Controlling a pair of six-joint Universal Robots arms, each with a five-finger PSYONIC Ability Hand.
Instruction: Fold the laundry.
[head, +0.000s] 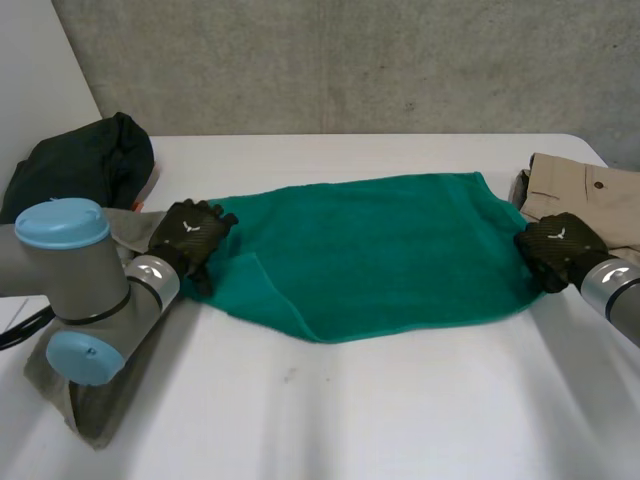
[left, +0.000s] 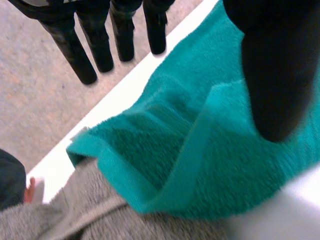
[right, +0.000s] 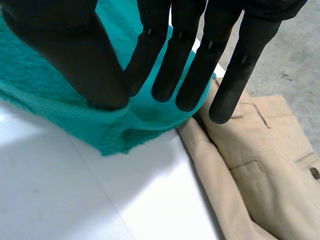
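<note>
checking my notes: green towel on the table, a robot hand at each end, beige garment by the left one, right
No, the head view shows the beige garment next to the right robot hand, not the left robot hand. The rest holds.

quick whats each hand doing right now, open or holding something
Left hand: open, fingers straight, at the left edge of the green terry towel.
Right hand: shut on the towel's right edge, pinched between thumb and straight fingers.
</note>
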